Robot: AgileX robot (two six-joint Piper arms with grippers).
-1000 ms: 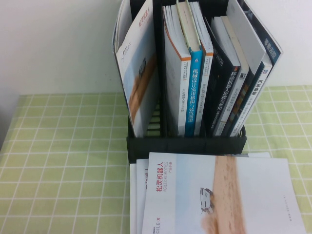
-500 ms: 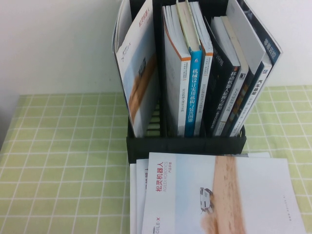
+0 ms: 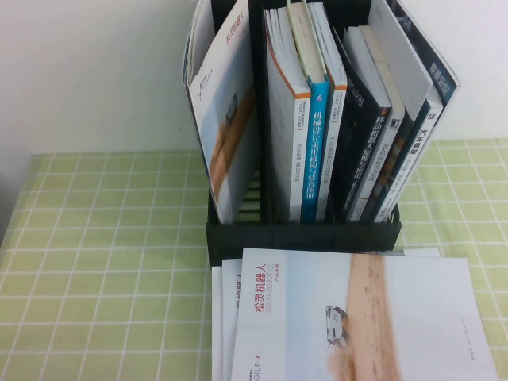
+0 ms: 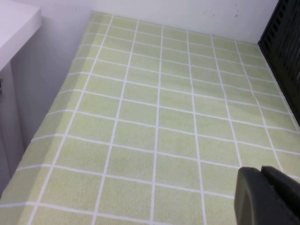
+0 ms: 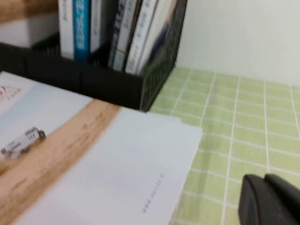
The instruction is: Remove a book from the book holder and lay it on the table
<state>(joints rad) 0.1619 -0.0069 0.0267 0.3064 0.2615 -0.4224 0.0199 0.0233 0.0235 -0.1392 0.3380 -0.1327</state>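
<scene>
A book (image 3: 357, 325) with a white front, tan-orange band and red title lies flat on the table (image 3: 103, 238), just in front of the black book holder (image 3: 302, 238). A like book (image 3: 226, 119) stands in the holder's left slot. Neither gripper shows in the high view. In the right wrist view my right gripper (image 5: 264, 178) is shut and empty over the green cloth, beside the flat book (image 5: 93, 159) and apart from it. In the left wrist view my left gripper (image 4: 260, 171) is shut and empty over bare cloth, with the holder's wall (image 4: 286, 42) off to one side.
Thick books with blue and black spines (image 3: 349, 127) fill the holder's middle and right slots. More white covers (image 3: 222, 317) stick out from under the flat book. A white wall (image 3: 95, 71) rises behind the table. A white ledge (image 4: 14, 23) borders the cloth on the left arm's side.
</scene>
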